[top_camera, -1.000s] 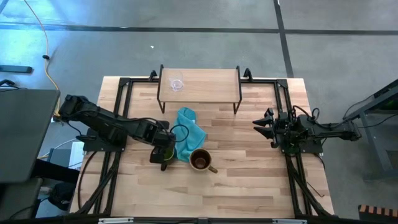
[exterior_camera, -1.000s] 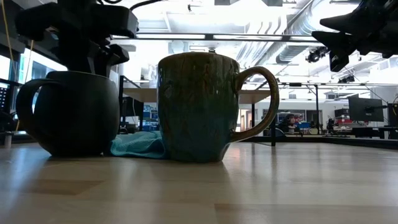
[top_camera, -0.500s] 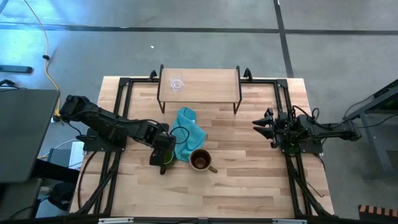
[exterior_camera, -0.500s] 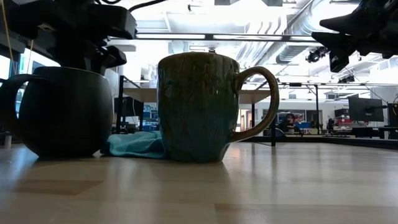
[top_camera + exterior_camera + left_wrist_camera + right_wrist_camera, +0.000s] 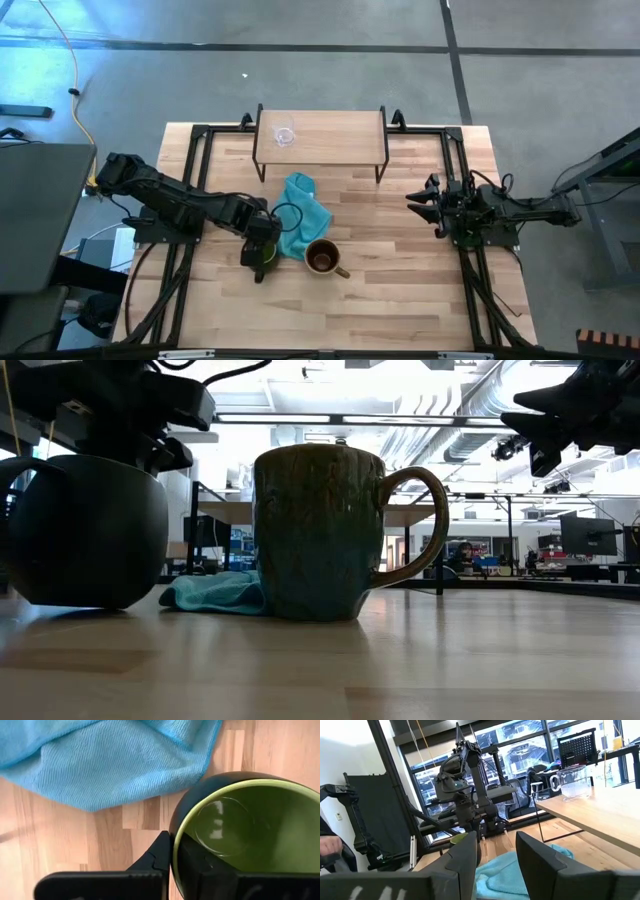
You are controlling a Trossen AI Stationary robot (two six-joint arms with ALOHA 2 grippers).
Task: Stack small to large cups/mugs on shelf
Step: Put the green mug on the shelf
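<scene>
Beside the teal-blue cloth (image 5: 303,216), the left gripper (image 5: 172,857) is pinching the rim of the dark round mug with green inside (image 5: 240,832), not yet lifting it off the tabletop, having moved it leftward in the low view; next comes transport to the light-wood shelf (image 5: 335,137), while the right gripper (image 5: 421,198) is waiting spread apart.

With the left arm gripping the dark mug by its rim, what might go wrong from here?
The left gripper pinches only one side of the dark green-lined mug's rim, so the mug may tilt or slip when raised. The teal-blue cloth and the olive-tan mug lie close by and could be snagged or bumped.
</scene>
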